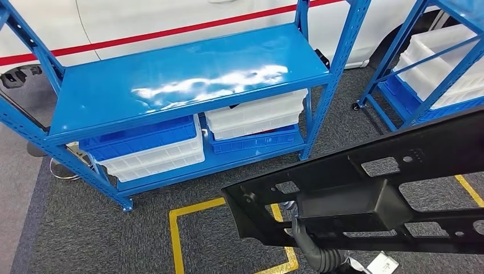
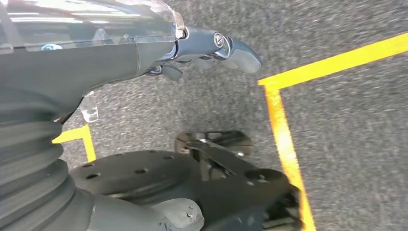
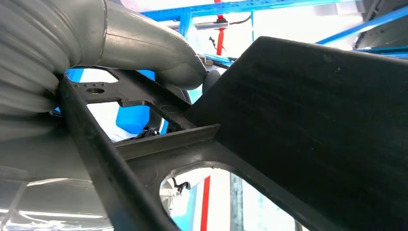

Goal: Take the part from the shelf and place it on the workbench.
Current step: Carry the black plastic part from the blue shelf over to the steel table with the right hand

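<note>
A long black plastic part (image 1: 365, 194) with cut-out openings and a boxy middle section stretches across the near right of the head view, running from near the centre up toward the far right edge. It is off the shelf, held in the air above the grey carpet (image 1: 85, 228) and the yellow floor tape (image 1: 182, 228).

In the right wrist view the right hand (image 3: 159, 57) is clamped on the part (image 3: 312, 130): the thick grey thumb presses over one edge of the black frame, with the ribbed cover close behind it. The other fingers are hidden by the part.

The left hand (image 2: 211, 48) hangs over the carpet (image 2: 337, 134) and holds nothing; its fingers are stretched out loosely, close together, above a corner of yellow tape (image 2: 284, 130).

The blue shelf (image 1: 188, 74) stands beyond the part, at the far left and centre. Its top board is bare and glossy with light glare. On its lower level sit a blue bin (image 1: 142, 140) stacked on white bins (image 1: 160, 160) at the left, and white bins (image 1: 257, 114) over another blue bin (image 1: 257, 141) at the right. A second blue rack (image 1: 422, 68) with white bins (image 1: 439, 63) stands at the far right. Behind both is a white surface with a red stripe (image 1: 171, 34).
</note>
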`<state>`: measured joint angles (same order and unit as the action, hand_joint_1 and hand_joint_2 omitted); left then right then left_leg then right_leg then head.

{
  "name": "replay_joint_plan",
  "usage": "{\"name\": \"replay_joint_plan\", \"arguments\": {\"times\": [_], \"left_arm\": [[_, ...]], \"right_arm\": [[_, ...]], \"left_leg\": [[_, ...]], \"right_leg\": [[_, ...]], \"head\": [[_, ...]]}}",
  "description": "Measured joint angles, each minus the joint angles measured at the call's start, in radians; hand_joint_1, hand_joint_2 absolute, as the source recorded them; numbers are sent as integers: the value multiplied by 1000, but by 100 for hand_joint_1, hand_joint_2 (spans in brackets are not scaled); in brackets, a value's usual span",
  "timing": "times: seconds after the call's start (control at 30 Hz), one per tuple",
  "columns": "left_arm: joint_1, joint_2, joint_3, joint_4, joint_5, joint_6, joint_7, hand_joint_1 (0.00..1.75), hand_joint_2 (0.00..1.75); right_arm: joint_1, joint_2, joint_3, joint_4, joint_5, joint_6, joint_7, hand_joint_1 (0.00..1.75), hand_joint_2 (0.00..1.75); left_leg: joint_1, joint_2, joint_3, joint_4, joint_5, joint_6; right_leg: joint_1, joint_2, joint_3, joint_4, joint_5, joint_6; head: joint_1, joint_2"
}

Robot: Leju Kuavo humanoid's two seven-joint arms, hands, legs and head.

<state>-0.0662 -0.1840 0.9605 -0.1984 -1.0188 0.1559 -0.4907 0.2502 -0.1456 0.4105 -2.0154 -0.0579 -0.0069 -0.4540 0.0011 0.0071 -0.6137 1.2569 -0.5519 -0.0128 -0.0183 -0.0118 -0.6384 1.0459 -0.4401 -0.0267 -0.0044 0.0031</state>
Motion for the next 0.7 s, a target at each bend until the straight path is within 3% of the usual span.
{"name": "replay_joint_plan", "arguments": {"times": [0.03, 0.1, 0.17, 0.23, 0.27, 0.37, 0.4, 0.43, 0.47, 0.53, 0.6, 0.63, 0.7], "left_arm": [[-1, 0, 0, 0, -2, 0, -1, 0, 175], [-6, 2, 0, 0, -4, 0, -2, 0, 175], [-9, 3, 0, 0, -5, 0, -4, 0, 175], [-10, 3, 0, 0, -6, 0, -5, 0, 175], [-9, 2, 0, 0, -6, 0, -5, 0, 175], [-8, 2, 0, 0, -6, 0, -5, 0, 175], [-8, 2, 0, 0, -6, 0, -5, 0, 175], [-8, 2, 0, 0, -6, -1, -5, 0, 175], [-8, 2, 0, 0, -6, -1, -6, 0, 175], [-8, 1, 0, 0, -6, -1, -7, 0, 175], [-7, 0, 0, 0, -6, -1, -8, 0, 175], [-7, 0, 0, 0, -6, 1, -9, 0, 175], [-5, 0, 0, 0, -8, 6, -9, 0, 175]], "right_arm": [[1, 0, 0, 0, 1, -4, 0, 175, 175], [3, 0, 0, -1, 1, -7, 0, 175, 175], [3, 1, 0, -1, 2, -7, 0, 175, 175], [5, 1, 0, -1, 3, -7, 0, 175, 175], [7, 1, 0, 0, 3, -7, 0, 175, 175], [11, 1, 0, 0, 3, -8, 0, 175, 175], [12, 1, 0, 1, 4, -11, 0, 175, 175], [13, 1, 0, 2, 6, -16, -1, 175, 175], [14, 1, 0, 2, 8, -24, -3, 175, 175], [19, 2, -2, 1, 11, -43, -13, 175, 175], [23, 7, -7, -4, 10, -61, -24, 175, 175], [26, 11, -11, -9, 10, -69, -29, 175, 175], [33, 19, -20, -16, 8, -78, -34, 175, 175]], "left_leg": [[-2, -1, 57, -65, 19, 6], [-8, -3, 164, -214, 10, 19], [-17, -3, 201, -286, -6, 30], [-15, -1, 189, -300, 21, 41], [-12, 2, 179, -306, 38, 48], [-12, 8, 127, -305, 82, 58], [-12, 8, 108, -300, 93, 57], [-12, 9, 87, -292, 104, 56], [-12, 10, 66, -283, 114, 54], [-11, 10, 22, -259, 130, 47], [-13, 9, -12, -233, 141, 37], [-14, 8, -22, -225, 148, 32], [-13, 7, -32, -221, 164, 22]], "right_leg": [[-1, 0, -11, 2, 11, 2], [-2, 0, -22, 1, 31, 11], [-6, -3, -23, -7, 54, 25], [-7, -3, -27, -11, 60, 36], [-6, -1, -34, 2, 35, 39], [-5, 6, -65, 145, -119, 45], [-5, 7, -70, 203, -146, 48], [-5, 7, -67, 242, -144, 50], [-6, 7, -51, 254, -122, 52], [-10, 7, 28, 181, -76, 53], [-7, 8, 119, 53, -94, 48], [-5, 9, 142, 11, -111, 42], [0, 9, 141, -11, -115, 23]], "head": [[0, 0], [0, 0], [0, 0], [0, 0], [0, 0], [3, 0], [4, 0], [5, 0], [6, 0], [7, 0], [7, 0], [7, 0], [6, 0]]}}
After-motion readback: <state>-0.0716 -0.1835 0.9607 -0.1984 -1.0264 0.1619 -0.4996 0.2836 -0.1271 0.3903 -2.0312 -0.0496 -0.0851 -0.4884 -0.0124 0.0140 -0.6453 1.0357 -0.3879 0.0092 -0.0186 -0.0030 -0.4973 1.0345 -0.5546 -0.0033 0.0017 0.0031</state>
